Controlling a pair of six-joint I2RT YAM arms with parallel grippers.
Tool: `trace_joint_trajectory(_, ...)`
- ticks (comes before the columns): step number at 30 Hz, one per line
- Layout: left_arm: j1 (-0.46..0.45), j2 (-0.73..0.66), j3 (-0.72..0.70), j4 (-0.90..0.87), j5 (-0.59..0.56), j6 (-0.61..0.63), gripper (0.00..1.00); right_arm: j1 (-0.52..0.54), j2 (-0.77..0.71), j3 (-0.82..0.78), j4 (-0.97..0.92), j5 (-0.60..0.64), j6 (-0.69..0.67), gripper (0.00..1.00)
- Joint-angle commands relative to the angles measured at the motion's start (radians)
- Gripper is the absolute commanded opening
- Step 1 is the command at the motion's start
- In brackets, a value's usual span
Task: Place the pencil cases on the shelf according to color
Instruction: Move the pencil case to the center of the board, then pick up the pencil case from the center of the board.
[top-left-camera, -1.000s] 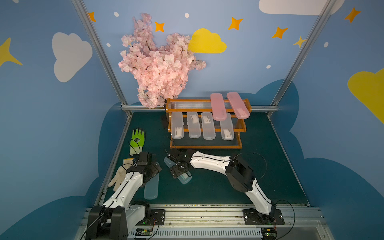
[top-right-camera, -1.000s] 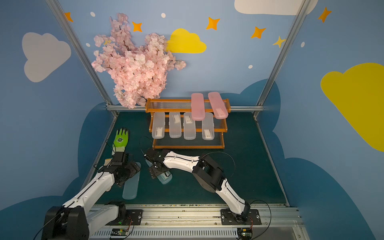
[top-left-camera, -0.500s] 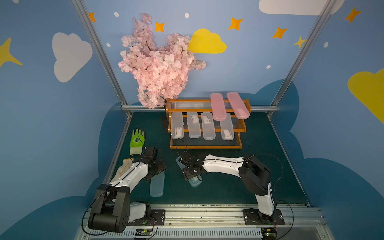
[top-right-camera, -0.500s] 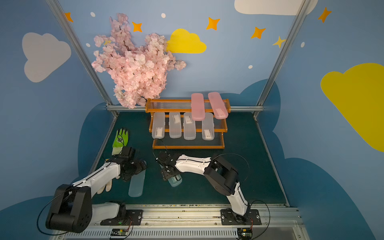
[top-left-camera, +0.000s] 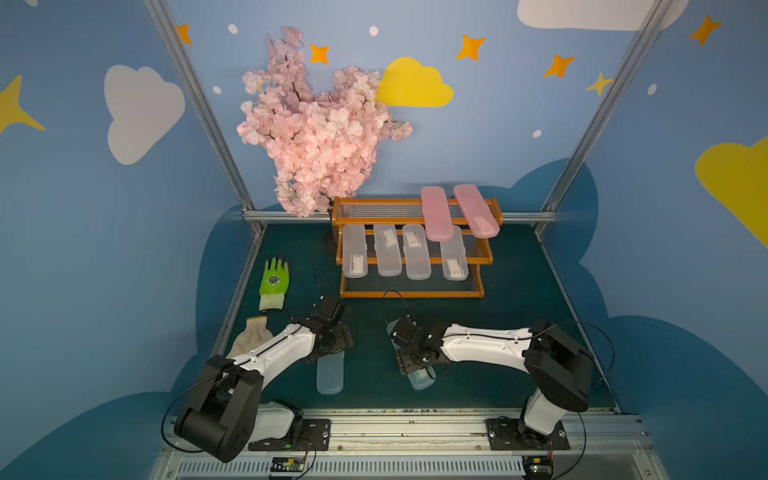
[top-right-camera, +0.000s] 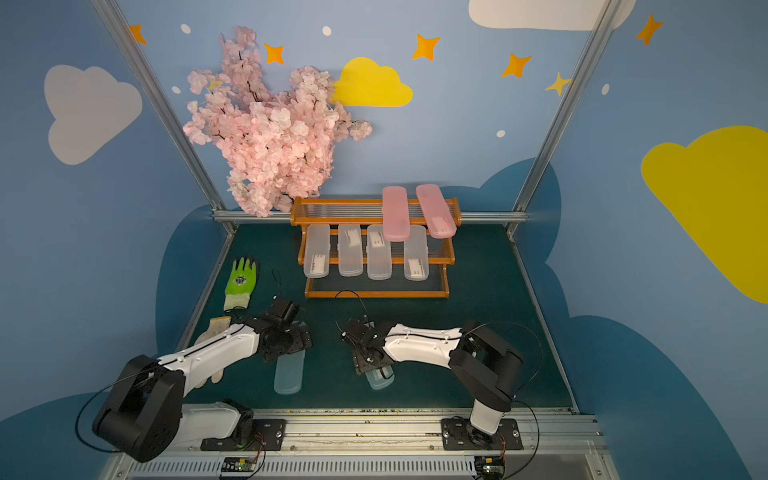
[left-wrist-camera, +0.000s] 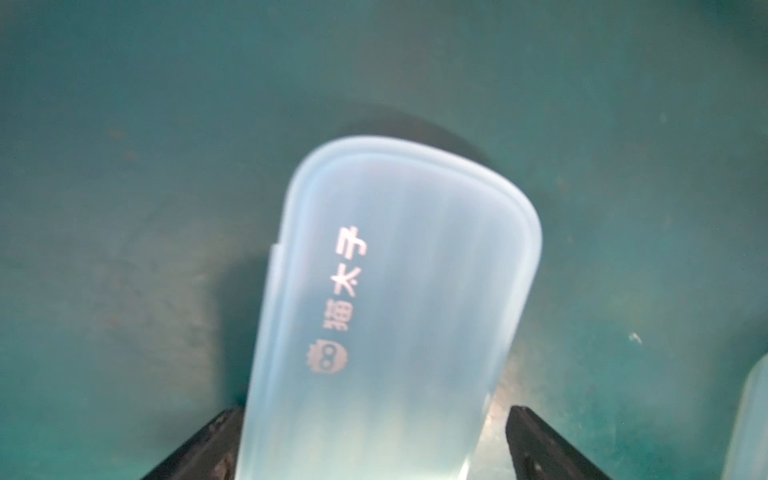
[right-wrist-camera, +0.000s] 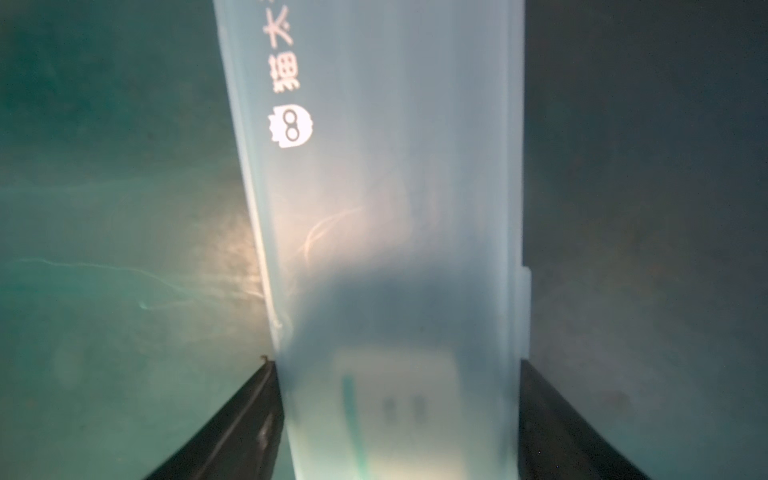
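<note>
Two pale blue pencil cases lie on the green mat near the front. My left gripper (top-left-camera: 332, 347) (left-wrist-camera: 372, 411) is open and straddles one pale blue case (top-left-camera: 330, 374) (left-wrist-camera: 386, 299); one finger touches its edge, the other stands clear. My right gripper (top-left-camera: 415, 359) (right-wrist-camera: 395, 363) is shut on the other pale blue case (top-left-camera: 420, 379) (right-wrist-camera: 390, 199), both fingers against its long sides. At the back stands the shelf (top-left-camera: 411, 294), with two pink cases (top-left-camera: 435, 212) on its top tier and several clear cases (top-left-camera: 354, 251) on its middle tier. Its bottom tier is bare.
A green glove (top-left-camera: 274, 282) and a beige glove (top-left-camera: 249, 336) lie by the left wall, close to my left arm. A pink blossom branch (top-left-camera: 316, 137) stands behind the shelf's left end. Metal rails edge the mat in front.
My right gripper has narrowed onto its blue case and carried it to the right. My left gripper has moved right over the other blue case, which shifted slightly right.
</note>
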Motion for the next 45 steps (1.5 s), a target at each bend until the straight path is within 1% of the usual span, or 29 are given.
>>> trace_joint_trajectory(1, -0.069, 0.054, 0.030, 0.009, 0.029, 0.002, 1.00, -0.024, -0.025, -0.044, -0.031, 0.034, 0.034, 0.71)
trace_joint_trajectory(7, -0.176, 0.142, 0.095, -0.009, -0.002, -0.006, 1.00, -0.071, -0.052, -0.074, 0.008, 0.023, 0.038, 0.71)
trace_joint_trajectory(9, -0.204, 0.158, 0.116, -0.016, -0.004, -0.014, 1.00, -0.075, -0.060, -0.069, 0.006, 0.026, 0.036, 0.72)
trace_joint_trajectory(12, -0.237, 0.162, 0.137, -0.029, -0.028, -0.027, 1.00, -0.074, -0.091, -0.070, -0.001, 0.034, 0.041, 0.85)
trace_joint_trajectory(15, -0.251, 0.141, 0.143, -0.048, -0.050, -0.035, 1.00, -0.066, -0.141, -0.072, -0.046, 0.068, 0.056, 0.93)
trace_joint_trajectory(16, -0.254, 0.130, 0.142, -0.055, -0.054, -0.037, 1.00, -0.061, -0.161, -0.073, -0.061, 0.082, 0.060, 0.95)
trace_joint_trajectory(20, -0.255, 0.055, 0.123, -0.086, -0.077, -0.037, 1.00, -0.028, -0.255, -0.095, -0.129, 0.133, 0.082, 0.97)
trace_joint_trajectory(25, -0.255, -0.095, 0.071, -0.090, -0.105, -0.028, 1.00, 0.036, -0.332, -0.151, -0.145, 0.135, 0.124, 0.98)
trace_joint_trajectory(30, -0.255, -0.259, 0.023, -0.078, -0.091, -0.002, 1.00, 0.121, -0.292, -0.184, -0.146, 0.138, 0.172, 0.98)
trace_joint_trajectory(34, -0.254, -0.386, -0.013, -0.092, -0.104, -0.007, 1.00, 0.158, -0.238, -0.192, -0.126, 0.127, 0.213, 0.98)
trace_joint_trajectory(38, -0.255, -0.511, -0.052, -0.120, -0.135, -0.021, 1.00, 0.163, -0.215, -0.197, -0.105, 0.134, 0.228, 0.98)
trace_joint_trajectory(41, -0.254, -0.586, -0.075, -0.137, -0.165, -0.027, 1.00, 0.151, -0.230, -0.219, -0.071, 0.139, 0.224, 0.99)
trace_joint_trajectory(45, -0.254, -0.630, -0.083, -0.161, -0.198, -0.039, 1.00, 0.116, -0.243, -0.252, -0.034, 0.115, 0.203, 0.98)
